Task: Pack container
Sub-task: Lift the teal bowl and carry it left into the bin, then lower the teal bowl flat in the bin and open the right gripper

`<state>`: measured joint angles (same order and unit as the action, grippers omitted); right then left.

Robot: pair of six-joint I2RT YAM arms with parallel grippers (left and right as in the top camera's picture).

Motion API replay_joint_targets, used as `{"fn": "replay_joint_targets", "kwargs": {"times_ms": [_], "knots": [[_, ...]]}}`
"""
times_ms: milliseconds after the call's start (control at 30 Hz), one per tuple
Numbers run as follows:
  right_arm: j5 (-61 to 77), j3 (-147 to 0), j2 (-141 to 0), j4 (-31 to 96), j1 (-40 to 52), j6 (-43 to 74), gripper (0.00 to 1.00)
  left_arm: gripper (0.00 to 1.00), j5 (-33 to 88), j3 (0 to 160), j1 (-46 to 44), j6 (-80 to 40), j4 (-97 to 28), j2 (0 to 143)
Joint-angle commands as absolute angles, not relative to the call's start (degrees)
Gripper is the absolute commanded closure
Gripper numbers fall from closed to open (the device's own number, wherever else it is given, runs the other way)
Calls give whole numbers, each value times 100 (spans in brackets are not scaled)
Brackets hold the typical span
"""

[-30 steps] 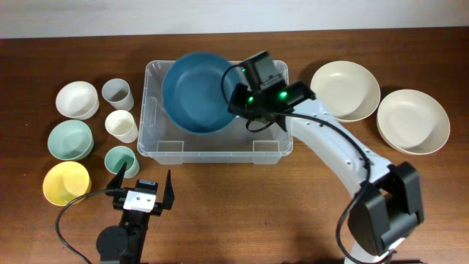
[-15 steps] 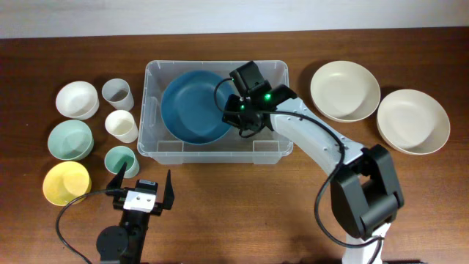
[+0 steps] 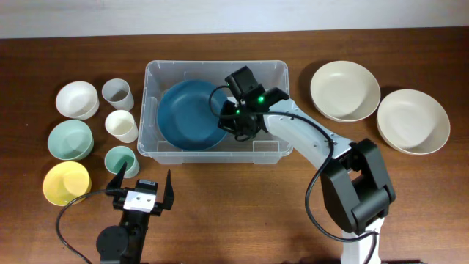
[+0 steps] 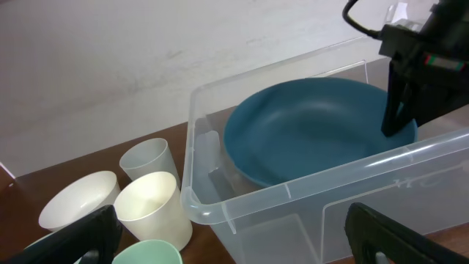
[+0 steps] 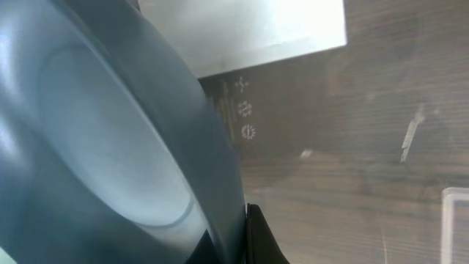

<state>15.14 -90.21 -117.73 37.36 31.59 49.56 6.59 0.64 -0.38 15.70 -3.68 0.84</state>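
The container (image 3: 212,156), a large clear plastic bin, stands at the table's middle. Its near rim (image 4: 293,187) crosses the lower right of the left wrist view. Inside it a big dark blue bowl (image 3: 187,117) leans at a slant, left edge down. My right gripper (image 3: 233,123) reaches into the bin and is shut on the bowl's right rim (image 5: 220,169). Its dark fingers (image 4: 399,110) show in the left wrist view. Under the bowl, the bin's white label (image 5: 242,29) shows. My left gripper (image 3: 141,192) hovers open in front of the bin, holding nothing.
Left of the bin stand a white bowl (image 3: 77,100), a grey cup (image 3: 117,94), a cream cup (image 3: 121,125), a green bowl (image 3: 70,139), a green cup (image 3: 120,160) and a yellow bowl (image 3: 66,183). Two cream bowls (image 3: 344,90) (image 3: 412,121) sit at the right.
The right arm has carried the blue bowl down and leftward, deeper into the container, and it now leans lower. The left arm has not moved.
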Motion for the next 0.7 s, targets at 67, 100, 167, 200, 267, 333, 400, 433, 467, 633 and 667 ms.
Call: {"fn": "replay_joint_targets", "kwargs": {"times_ms": [67,100,167,200,267,333,400,433,467,633,667], "knots": [[1588,-9091,-11878,3706,3275,5004,96,0,620,51,-5,1658,-401,45],[1588,-9091,-11878,3706,3275,5004,97,0,620,54,-3,1658,-401,45],[1588,-9091,-11878,3704,3277,5004,96,0,620,51,-3,1658,-401,45],[1590,-9091,-11878,3706,3277,5004,96,0,620,54,-3,1658,-401,45],[1588,-9091,-11878,3704,3291,5004,95,0,620,51,-3,1658,-401,45],[1590,-9091,-11900,3701,3306,5004,95,0,620,51,-3,1658,-401,45],[1590,-9091,-11939,3701,3336,5004,95,0,620,51,-3,1658,-401,45],[1590,-9091,-11950,3704,3336,5004,95,0,620,51,-5,1658,-399,45],[1590,-9091,-11966,3704,3336,5004,95,0,620,54,-3,1658,-401,45],[1590,-9091,-11966,3669,3336,5004,82,0,620,54,-3,1658,-401,45],[1590,-9091,-11966,3660,3336,5002,78,0,620,51,-3,1658,-401,45]]}}
